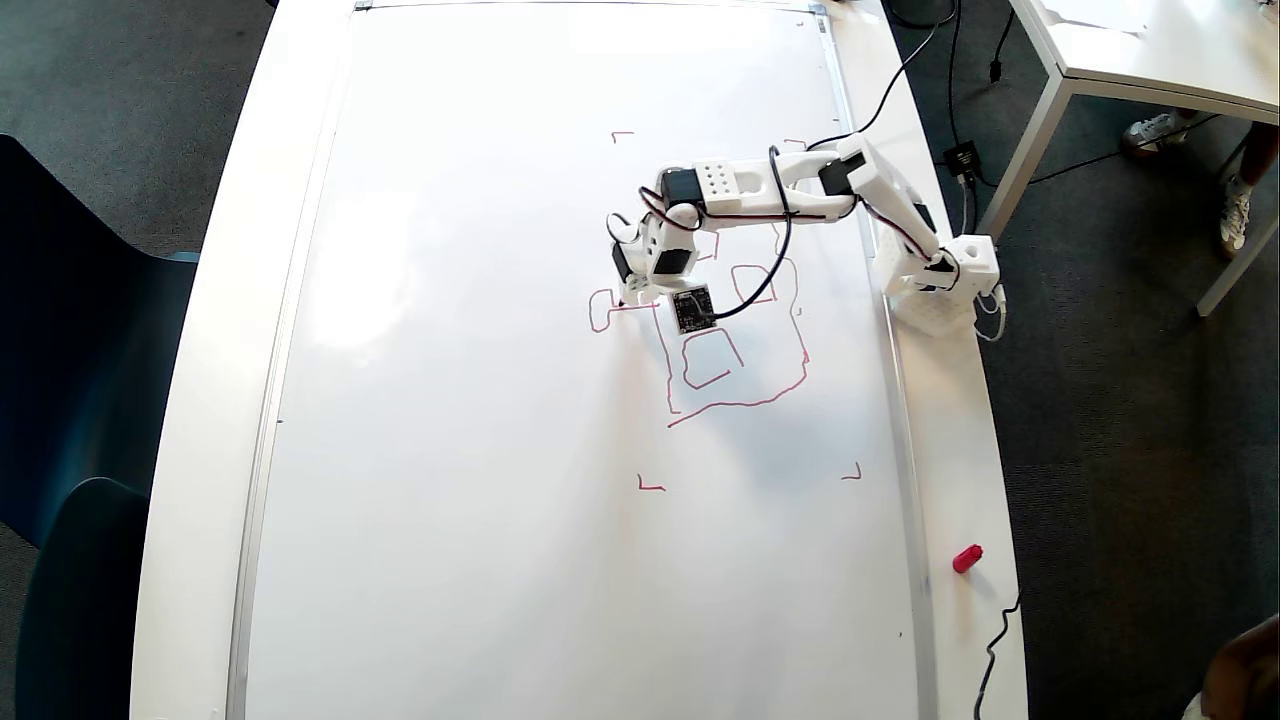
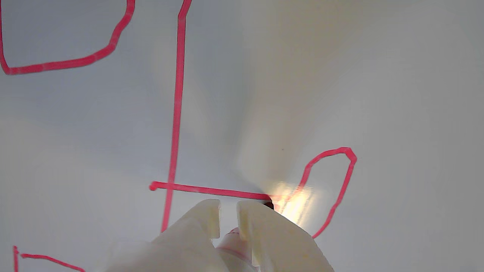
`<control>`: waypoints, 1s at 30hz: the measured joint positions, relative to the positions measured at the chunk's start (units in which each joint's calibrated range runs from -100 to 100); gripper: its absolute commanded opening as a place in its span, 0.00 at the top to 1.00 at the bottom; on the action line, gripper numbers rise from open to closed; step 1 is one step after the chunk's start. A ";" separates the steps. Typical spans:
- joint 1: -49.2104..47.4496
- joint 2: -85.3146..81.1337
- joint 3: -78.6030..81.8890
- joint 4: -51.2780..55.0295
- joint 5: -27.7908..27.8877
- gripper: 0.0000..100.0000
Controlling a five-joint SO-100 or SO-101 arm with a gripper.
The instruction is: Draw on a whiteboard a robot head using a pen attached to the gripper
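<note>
1. Looking down in the overhead view, my hand sits low over the whiteboard, at the left side of the robot head, where the stalk meets its loop. The outline's lower edge and one inner square lie clear of my arm; other parts are covered. A red cap rests on the surface, right of the board's frame.
2. Wrist view: my fingers are closed around the pen, its tip touching the board at the stalk's end, beside the loop.
</note>
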 measured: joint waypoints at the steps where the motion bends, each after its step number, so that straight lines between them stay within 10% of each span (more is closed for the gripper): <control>1: -0.08 -1.02 0.00 0.00 -0.79 0.99; 13: 0.68 -36.93 23.76 0.00 -12.21 0.99; 30: 3.17 -102.67 86.25 -24.66 -12.63 0.99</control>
